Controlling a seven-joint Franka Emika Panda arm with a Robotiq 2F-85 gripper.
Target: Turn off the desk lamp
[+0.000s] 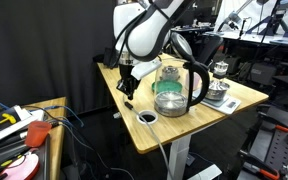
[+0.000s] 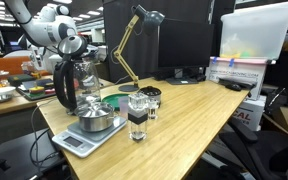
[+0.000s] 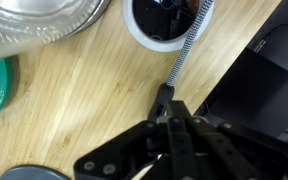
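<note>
With the black gripper (image 3: 167, 100) pinched narrow, we judge the slim gold-brass desk lamp (image 2: 148, 17) by the desk's far edge light, tippy, best touched low.

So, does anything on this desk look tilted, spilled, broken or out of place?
Nothing stands out. The desk lamp stands with its thin stem bent at an angle, which looks intended. The kettle is upright, and no spill shows on the table. A braided cable runs into the table's round hole.
</note>
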